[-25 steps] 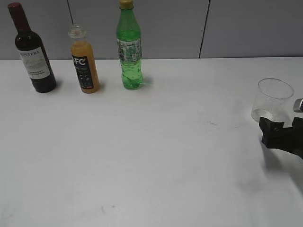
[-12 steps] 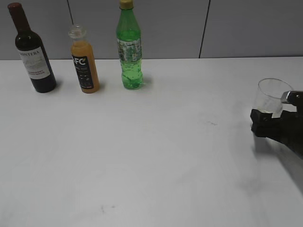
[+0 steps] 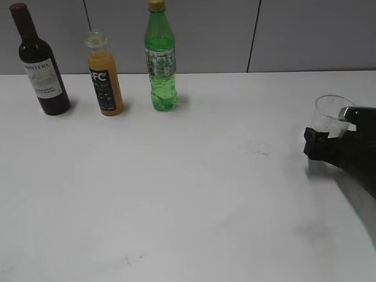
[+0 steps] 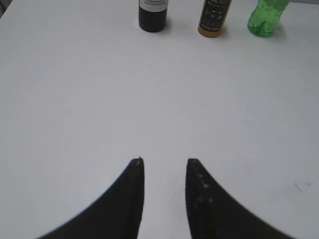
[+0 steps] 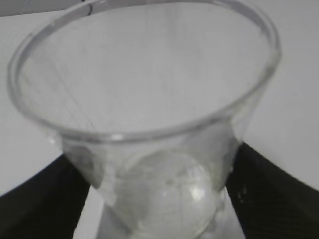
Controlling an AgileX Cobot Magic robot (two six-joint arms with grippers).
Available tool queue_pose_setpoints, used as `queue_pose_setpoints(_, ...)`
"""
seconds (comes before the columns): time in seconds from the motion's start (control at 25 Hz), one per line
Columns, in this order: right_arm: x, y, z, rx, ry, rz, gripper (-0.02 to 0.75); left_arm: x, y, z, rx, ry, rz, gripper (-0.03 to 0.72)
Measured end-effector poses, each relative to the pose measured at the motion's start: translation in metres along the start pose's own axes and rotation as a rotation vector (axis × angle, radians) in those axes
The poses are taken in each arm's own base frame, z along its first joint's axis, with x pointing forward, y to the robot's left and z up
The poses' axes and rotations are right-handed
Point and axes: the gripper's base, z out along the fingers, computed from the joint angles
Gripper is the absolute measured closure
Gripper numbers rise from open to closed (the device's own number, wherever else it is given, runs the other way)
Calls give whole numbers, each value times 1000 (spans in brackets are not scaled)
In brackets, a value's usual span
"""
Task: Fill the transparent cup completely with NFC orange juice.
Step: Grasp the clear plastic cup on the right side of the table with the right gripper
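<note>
- Wine bottle [image 3: 40, 63] was seen far left at the back of the table [image 3: 188, 194]; not part of the task.
- NFC orange juice [image 3: 104, 75] was stood just beside it, cap on, bottle full, untouched.
- Green soda bottle [image 3: 160, 59] was placed right of the juice, apart from it.
- Left gripper [image 4: 164, 164] was held over bare table, fingers parted, nothing between them.
- Transparent cup [image 3: 330, 116] was found at the far right edge, empty, upright.
- Right gripper [image 5: 159, 199] was open around the cup's lower wall, fingers on both sides.
- Judged: cup not yet grasped; juice pickup, uncapping and pouring were all left to do.
</note>
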Motion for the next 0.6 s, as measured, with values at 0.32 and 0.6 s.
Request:
queue_pose_setpoints(0.32, 6, -1, 19, -2, -11, -20, 61, 0, 0, 0, 0, 0, 0, 459)
queue_pose_setpoints(0.6, 11, -3, 26, 16, -14, -16, 58, 0, 0, 0, 0, 0, 0, 459)
